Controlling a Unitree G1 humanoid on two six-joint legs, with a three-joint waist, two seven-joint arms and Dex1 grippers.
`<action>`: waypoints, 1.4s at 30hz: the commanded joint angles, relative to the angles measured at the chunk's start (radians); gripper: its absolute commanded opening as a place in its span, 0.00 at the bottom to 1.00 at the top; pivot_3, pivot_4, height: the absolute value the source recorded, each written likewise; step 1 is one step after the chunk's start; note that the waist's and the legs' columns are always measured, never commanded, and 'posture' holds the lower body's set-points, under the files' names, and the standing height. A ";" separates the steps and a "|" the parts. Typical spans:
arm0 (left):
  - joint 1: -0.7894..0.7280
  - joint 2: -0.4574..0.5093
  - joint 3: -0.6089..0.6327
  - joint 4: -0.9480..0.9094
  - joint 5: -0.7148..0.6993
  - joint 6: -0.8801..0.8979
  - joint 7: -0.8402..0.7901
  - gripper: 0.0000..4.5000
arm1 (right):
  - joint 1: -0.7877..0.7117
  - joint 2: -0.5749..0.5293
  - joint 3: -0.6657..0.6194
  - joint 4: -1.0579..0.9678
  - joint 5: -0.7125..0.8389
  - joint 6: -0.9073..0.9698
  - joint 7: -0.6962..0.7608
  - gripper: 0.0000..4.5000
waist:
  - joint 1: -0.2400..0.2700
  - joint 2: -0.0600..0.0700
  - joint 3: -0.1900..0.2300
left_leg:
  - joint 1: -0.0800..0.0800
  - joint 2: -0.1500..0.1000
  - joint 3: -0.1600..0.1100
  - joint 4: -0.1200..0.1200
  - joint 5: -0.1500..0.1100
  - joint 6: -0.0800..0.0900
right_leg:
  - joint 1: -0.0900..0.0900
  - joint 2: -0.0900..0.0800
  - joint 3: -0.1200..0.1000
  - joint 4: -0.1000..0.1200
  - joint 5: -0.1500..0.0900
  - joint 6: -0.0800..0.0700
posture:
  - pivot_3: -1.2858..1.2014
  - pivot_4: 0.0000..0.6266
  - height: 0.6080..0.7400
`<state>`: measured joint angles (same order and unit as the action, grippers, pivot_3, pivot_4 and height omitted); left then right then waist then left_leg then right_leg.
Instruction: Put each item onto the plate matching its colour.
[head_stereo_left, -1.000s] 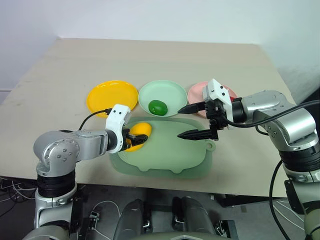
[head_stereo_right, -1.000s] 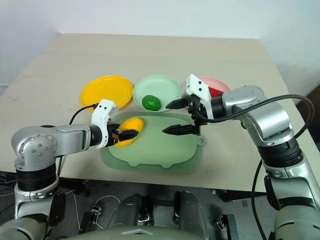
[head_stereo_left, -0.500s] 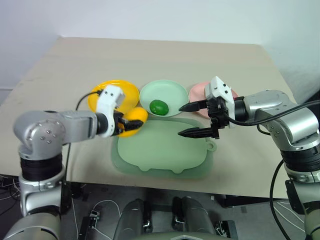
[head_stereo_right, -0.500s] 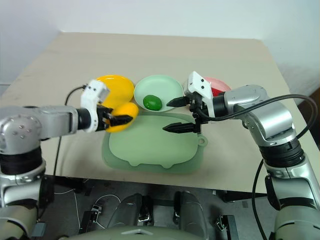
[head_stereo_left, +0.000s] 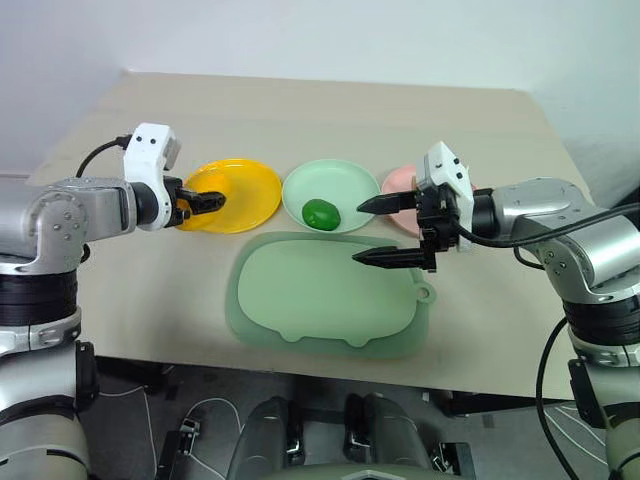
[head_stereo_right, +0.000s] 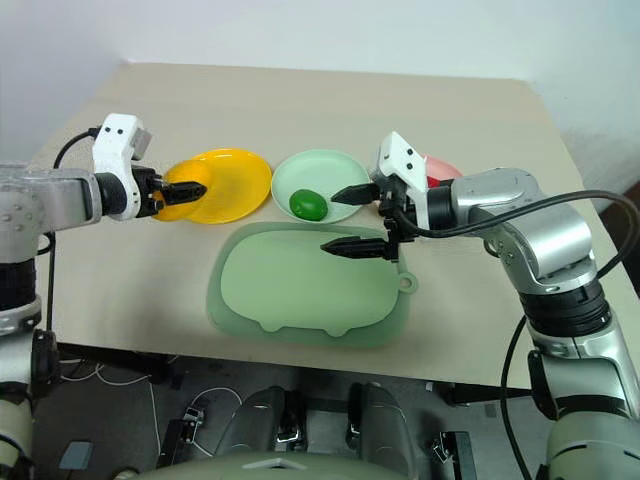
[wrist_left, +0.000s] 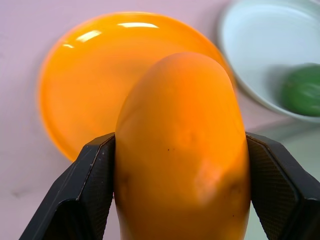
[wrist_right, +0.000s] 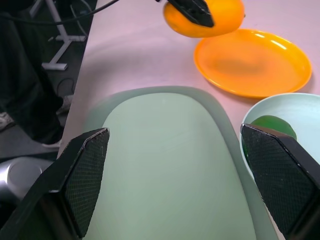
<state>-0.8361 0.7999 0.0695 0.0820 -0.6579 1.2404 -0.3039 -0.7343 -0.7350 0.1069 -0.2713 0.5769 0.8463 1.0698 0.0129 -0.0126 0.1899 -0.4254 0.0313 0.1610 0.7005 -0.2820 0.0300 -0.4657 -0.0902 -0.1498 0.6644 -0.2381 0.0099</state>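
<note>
While the left gripper (head_stereo_left: 205, 200) stays clamped on the mango (wrist_left: 182, 155), it has carried the fruit off the pale green tray (head_stereo_left: 325, 295) and out to the yellow plate (head_stereo_left: 240, 190). A second ago the mango sat at the tray's far-left corner; now it hangs over the plate's outer edge, on the side away from the tray, not yet set down. In the left wrist view both black fingers (wrist_left: 87, 190) press the mango's sides, with the plate below and beyond it.

Right gripper (head_stereo_left: 385, 230) hovers over the tray's far right corner, jaws wide apart, holding nothing, barely shifted.

Green fruit (head_stereo_left: 320, 213) lies in the mint plate (head_stereo_left: 340, 180), just beyond the tray's far edge. Pink plate (head_stereo_left: 398, 182) sits beyond the tray's far right corner, mostly hidden behind the right wrist; a red bit (head_stereo_right: 437, 181) shows there, probably the watermelon wedge, though I can't confirm it.

Tray now holds no fruit. So green looks done, red likely done, and yellow is the last one in hand: what's left is to lower the mango nearer the plate's middle and release. Risk: letting go this close to the rim could roll it off onto the table (head_stereo_left: 330, 110).
</note>
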 joint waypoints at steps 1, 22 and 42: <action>-0.096 -0.025 -0.039 0.204 0.128 -0.196 -0.073 0.74 | -0.009 0.033 -0.032 -0.023 0.025 0.004 -0.043 1.00 | 0.000 0.000 0.000 | 0.000 0.000 0.000 0.000 0.000 0.000 | 0.000 0.000 0.000 0.000 0.000 0.000 | 0.52 0.24 0.67; -0.172 -0.170 -0.061 0.671 0.400 -0.485 -0.261 1.00 | 0.014 0.039 -0.038 -0.056 0.039 0.020 -0.106 1.00 | -0.008 -0.001 0.001 | -0.002 0.000 0.001 0.000 0.002 0.004 | -0.002 0.000 0.000 0.001 0.000 0.000 | 0.52 0.24 0.67; 0.311 0.051 0.261 -0.127 0.124 -0.386 -0.587 1.00 | 0.120 -0.001 -0.167 -0.151 0.135 0.065 -0.158 1.00 | -0.028 -0.003 0.002 | -0.001 0.001 0.000 0.000 0.002 0.002 | -0.001 0.000 0.000 0.001 0.000 0.000 | 0.52 0.24 0.67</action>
<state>-0.5612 0.8269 0.2387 0.0433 -0.4744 0.9010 -0.8388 -0.6210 -0.7321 0.0017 -0.3812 0.6779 0.9105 0.9283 -0.0147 -0.0155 0.1918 -0.4259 0.0319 0.1611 0.7002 -0.2802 0.0323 -0.4665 -0.0905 -0.1501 0.6653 -0.2381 0.0099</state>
